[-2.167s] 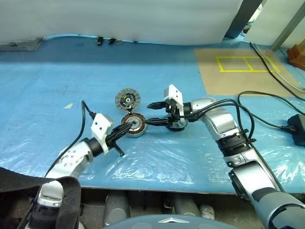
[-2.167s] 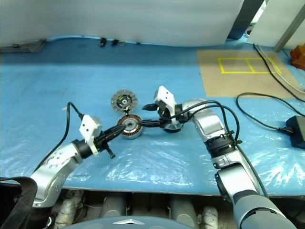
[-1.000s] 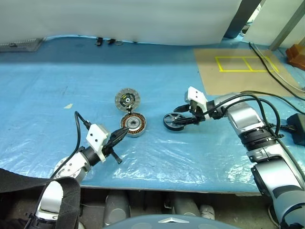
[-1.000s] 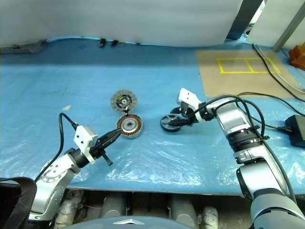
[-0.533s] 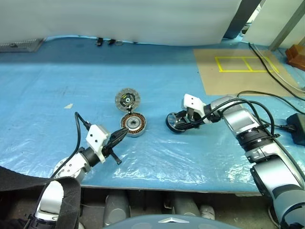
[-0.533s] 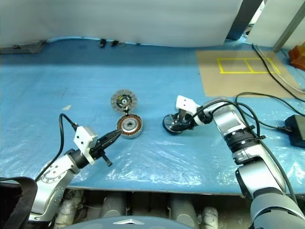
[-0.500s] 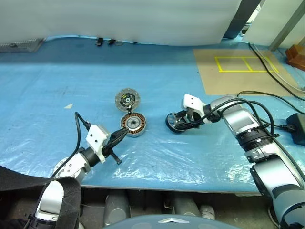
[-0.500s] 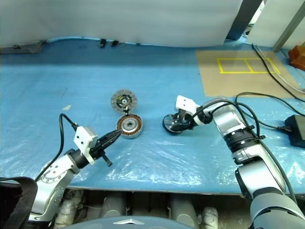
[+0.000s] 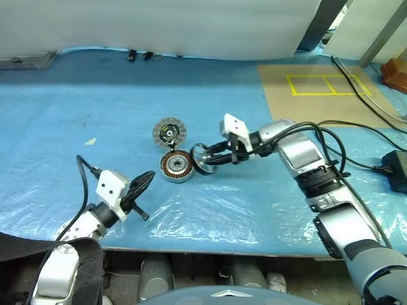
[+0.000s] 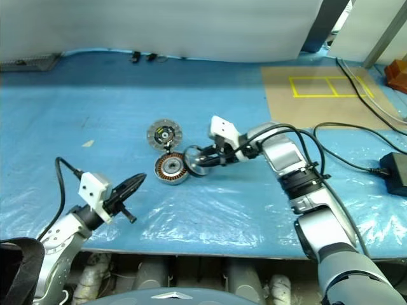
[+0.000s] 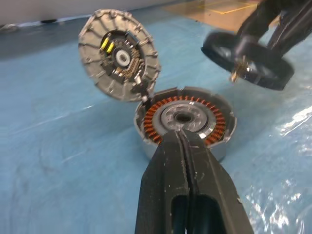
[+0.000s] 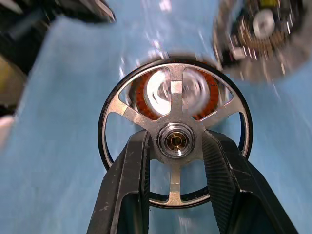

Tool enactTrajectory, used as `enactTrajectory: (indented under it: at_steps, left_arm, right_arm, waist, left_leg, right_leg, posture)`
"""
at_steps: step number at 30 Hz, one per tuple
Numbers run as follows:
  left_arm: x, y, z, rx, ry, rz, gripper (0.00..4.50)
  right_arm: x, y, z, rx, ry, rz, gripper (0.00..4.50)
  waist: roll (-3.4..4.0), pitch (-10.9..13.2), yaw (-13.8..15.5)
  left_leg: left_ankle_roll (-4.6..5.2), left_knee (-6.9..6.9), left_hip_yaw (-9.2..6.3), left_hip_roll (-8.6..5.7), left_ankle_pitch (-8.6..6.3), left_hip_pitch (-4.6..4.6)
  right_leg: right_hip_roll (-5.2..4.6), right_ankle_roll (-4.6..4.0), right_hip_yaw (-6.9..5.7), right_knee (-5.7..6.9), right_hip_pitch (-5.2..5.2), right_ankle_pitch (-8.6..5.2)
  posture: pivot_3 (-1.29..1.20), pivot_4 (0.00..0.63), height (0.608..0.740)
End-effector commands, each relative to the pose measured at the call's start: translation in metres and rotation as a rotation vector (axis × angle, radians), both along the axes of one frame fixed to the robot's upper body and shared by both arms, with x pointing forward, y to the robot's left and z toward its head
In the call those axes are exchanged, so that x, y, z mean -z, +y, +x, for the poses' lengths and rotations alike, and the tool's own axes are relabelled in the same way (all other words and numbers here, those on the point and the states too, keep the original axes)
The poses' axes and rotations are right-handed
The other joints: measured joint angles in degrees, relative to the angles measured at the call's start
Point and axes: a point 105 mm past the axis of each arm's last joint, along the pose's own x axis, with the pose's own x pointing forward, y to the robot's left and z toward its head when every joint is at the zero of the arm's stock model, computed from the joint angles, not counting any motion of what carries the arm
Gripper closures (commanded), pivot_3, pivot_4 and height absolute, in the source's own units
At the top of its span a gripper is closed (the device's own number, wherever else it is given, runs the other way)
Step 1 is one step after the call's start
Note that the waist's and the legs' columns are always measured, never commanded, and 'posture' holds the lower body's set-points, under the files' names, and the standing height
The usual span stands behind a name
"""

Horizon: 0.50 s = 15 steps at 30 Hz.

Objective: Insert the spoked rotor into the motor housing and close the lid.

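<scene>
Here the right end effector grips the spoked rotor beside the motor housing; the left end effector is clenched empty.

Left end effector closed, arm low and bent; right end effector gripping the spoked rotor, arm extended leftward.

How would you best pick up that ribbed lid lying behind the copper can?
Probably by its rim, from above. The lid is a thin disc leaning against the housing, so its raised far edge leaves room for fingers either side; its ribbed face offers no handle.
</scene>
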Motion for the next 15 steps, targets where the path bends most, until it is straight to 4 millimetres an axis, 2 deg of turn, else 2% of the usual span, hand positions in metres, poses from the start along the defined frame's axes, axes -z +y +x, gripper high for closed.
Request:
enactTrajectory:
  at_steps: [1, 3, 7, 15]
  left_arm:
    - [-0.013, 0.001, -0.007, -0.013, -0.068, 0.004, 4.50]
    - [-0.014, 0.001, -0.008, -0.023, -0.072, 0.001, 4.50]
    - [-0.011, -0.005, -0.010, -0.032, -0.072, -0.008, 4.50]
    - [-0.007, -0.007, -0.011, -0.049, -0.071, -0.019, 4.50]
  right_arm:
    - [-0.026, 0.029, -0.009, -0.046, -0.009, 0.106, 3.30]
    - [-0.027, 0.041, -0.009, -0.048, 0.007, 0.118, 3.30]
    - [-0.016, 0.057, -0.005, -0.059, -0.017, 0.063, 3.30]
    - [-0.005, 0.058, 0.010, -0.041, -0.068, -0.025, 3.30]
  waist:
    - [-0.01, 0.0, 0.1]
    - [0.00, 0.0, 0.2]
    - [0.00, 0.0, 0.2]
    - [0.00, 0.0, 0.0]
  left_leg:
    - [0.00, 0.00, 0.00, 0.00, 0.00, 0.00]
    - [0.00, 0.00, -0.01, 0.00, 0.00, 0.01]
    - [-0.01, 0.01, -0.04, -0.01, 0.00, 0.09]
    - [-0.02, -0.06, -0.02, -0.01, 0.00, 0.05]
  right_leg:
    - [-0.01, 0.00, -0.01, -0.01, 0.01, 0.00]
    - [-0.02, 0.01, 0.00, 0.01, 0.01, 0.00]
    - [-0.05, 0.02, 0.00, 0.04, 0.07, 0.00]
    - [-0.03, 0.02, 0.01, -0.02, 0.04, 0.00]
  posture:
    - [0.00, 0.150, 0.740]
    - [0.00, 0.150, 0.740]
    - [0.00, 0.150, 0.740]
    - [0.00, 0.150, 0.740]
